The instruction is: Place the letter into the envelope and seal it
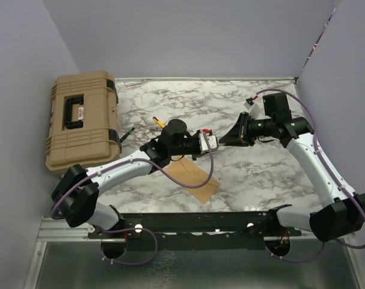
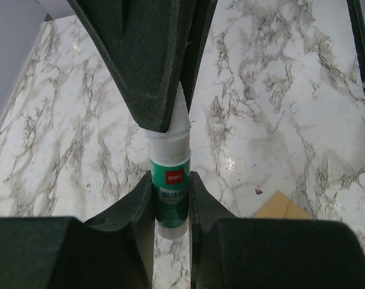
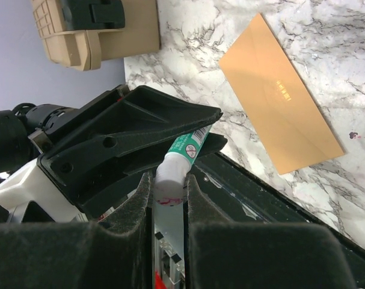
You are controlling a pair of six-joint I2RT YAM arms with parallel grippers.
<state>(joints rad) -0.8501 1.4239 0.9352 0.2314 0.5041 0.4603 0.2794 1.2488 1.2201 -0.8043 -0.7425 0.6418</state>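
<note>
Nearby, at 6 o'clock of glue stick [image 2: 169,186], flat tan envelope [image 1: 200,180], pale centre print; both jaws clamped on the glue stick.

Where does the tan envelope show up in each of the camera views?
Top external: the envelope lies flat at centre, below where the arms meet.
Left wrist: only a corner, lower right.
Right wrist: whole, upper right.
Shared landmark: the glue stick, gripped by left tool and right tool, in both wrist views.
</note>
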